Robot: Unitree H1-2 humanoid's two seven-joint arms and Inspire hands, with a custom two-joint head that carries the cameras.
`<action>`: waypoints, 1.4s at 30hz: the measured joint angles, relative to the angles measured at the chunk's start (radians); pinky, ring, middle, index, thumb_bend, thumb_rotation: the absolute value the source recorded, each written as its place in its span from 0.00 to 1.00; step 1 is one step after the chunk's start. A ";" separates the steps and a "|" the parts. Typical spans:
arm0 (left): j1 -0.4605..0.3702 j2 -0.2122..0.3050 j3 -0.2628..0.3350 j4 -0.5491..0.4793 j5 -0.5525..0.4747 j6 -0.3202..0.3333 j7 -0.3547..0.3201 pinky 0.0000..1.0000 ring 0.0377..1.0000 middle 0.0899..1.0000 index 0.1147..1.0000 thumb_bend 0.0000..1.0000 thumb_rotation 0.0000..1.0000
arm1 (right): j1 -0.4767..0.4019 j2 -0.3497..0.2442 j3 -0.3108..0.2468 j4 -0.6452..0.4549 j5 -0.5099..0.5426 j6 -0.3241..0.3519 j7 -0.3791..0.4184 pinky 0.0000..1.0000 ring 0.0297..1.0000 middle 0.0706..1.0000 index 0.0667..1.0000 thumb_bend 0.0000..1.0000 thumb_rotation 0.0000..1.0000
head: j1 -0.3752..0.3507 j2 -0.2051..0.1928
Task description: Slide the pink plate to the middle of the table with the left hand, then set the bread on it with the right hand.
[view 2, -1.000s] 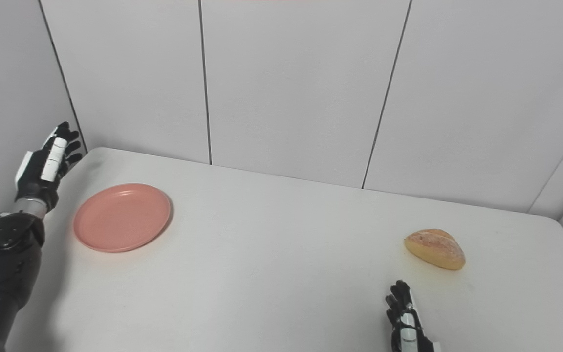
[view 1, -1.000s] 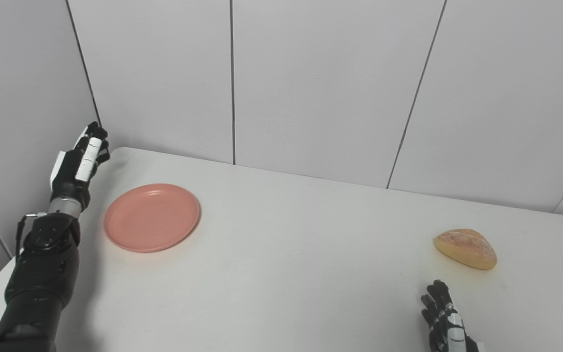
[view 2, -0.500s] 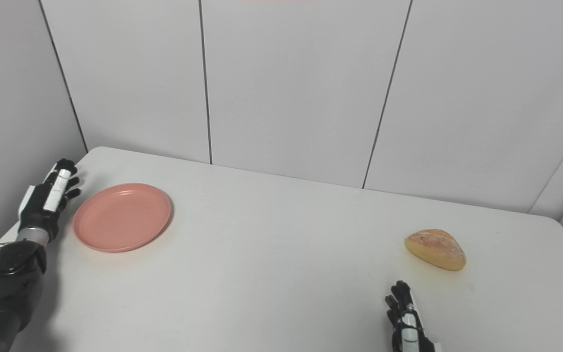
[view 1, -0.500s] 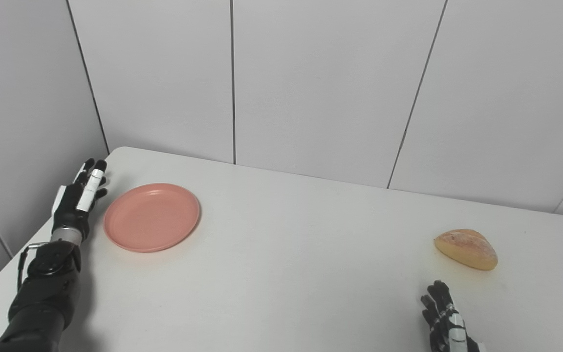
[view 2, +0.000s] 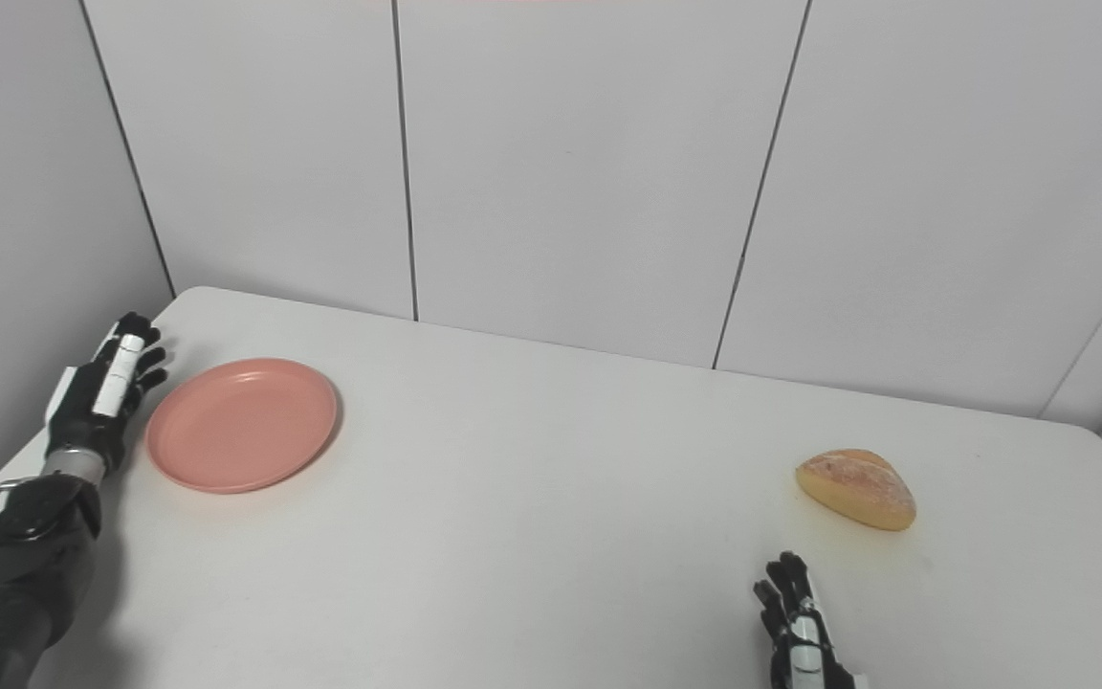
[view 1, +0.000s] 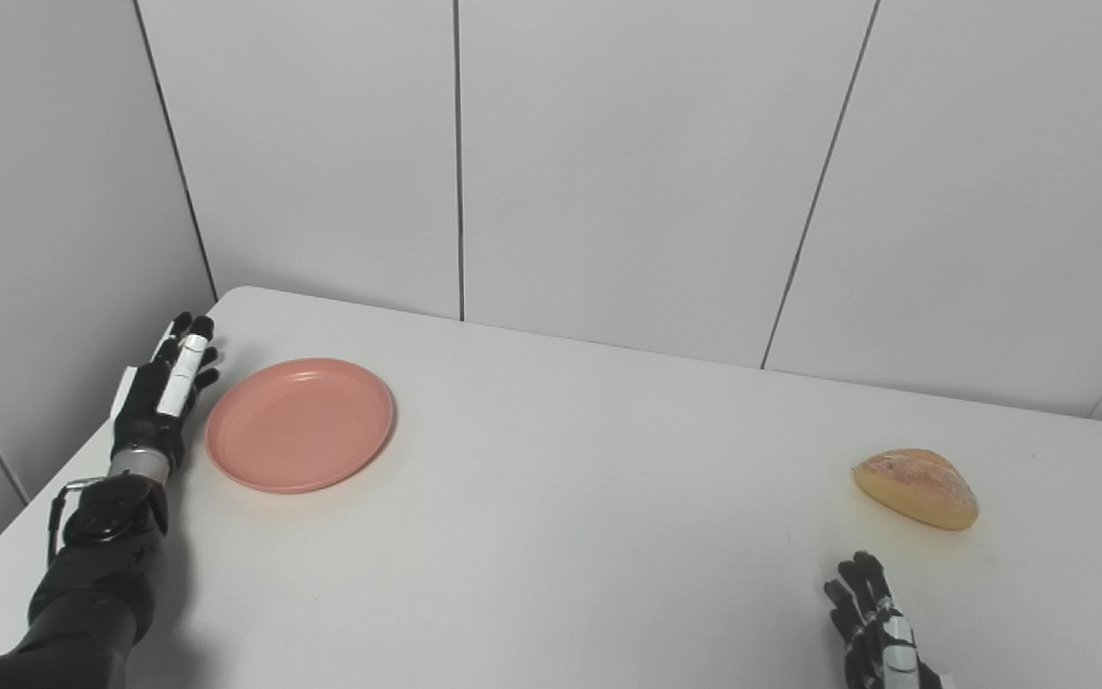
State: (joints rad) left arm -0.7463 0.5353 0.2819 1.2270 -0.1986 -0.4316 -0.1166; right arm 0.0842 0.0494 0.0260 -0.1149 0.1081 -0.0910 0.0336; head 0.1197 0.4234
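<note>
While the pink plate (view 1: pixel 299 424) lay far left of the bread (view 1: pixel 916 488), my left hand (view 1: pixel 162 392) waited open just beside its left rim. Next I judged I should push it toward the bread; my right hand (view 1: pixel 874 627) rested open near the bread.

The plate (view 1: pixel 299 424) lies at the table's (view 1: pixel 551 536) left, the left hand (view 1: pixel 161 394) just beside its left edge. The bread (view 1: pixel 915 488) sits far right, with the right hand (view 1: pixel 871 622) near in front.

right robot hand (view 1: pixel 871 632) cut off below
</note>
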 measured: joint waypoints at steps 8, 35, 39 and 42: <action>0.001 -0.022 -0.006 0.004 -0.012 -0.021 -0.016 0.93 0.98 0.98 0.99 0.88 0.91 | 0.006 0.001 0.001 -0.007 -0.006 0.012 -0.005 0.99 0.92 0.93 0.94 0.74 1.00 | -0.011 0.008; 0.032 -0.064 -0.013 -0.068 -0.070 -0.025 -0.103 0.86 0.96 0.97 1.00 0.86 0.85 | 0.015 0.006 0.005 -0.018 -0.012 0.015 -0.010 0.98 0.92 0.94 0.94 0.72 1.00 | -0.031 0.023; 0.032 -0.078 -0.006 -0.074 -0.083 -0.024 -0.128 0.81 0.94 0.96 1.00 0.88 0.85 | 0.016 0.006 0.007 -0.018 -0.012 0.015 -0.010 0.97 0.91 0.94 0.94 0.75 1.00 | -0.032 0.025; 0.030 -0.092 -0.006 -0.083 -0.084 -0.024 -0.144 0.78 0.94 0.98 1.00 0.87 0.84 | 0.016 0.006 0.009 -0.018 -0.012 0.015 -0.010 0.97 0.92 0.94 0.95 0.74 1.00 | -0.032 0.026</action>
State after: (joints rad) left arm -0.7162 0.4438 0.2757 1.1439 -0.2830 -0.4551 -0.2603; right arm 0.1003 0.0559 0.0348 -0.1328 0.0963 -0.0756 0.0240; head 0.0874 0.4495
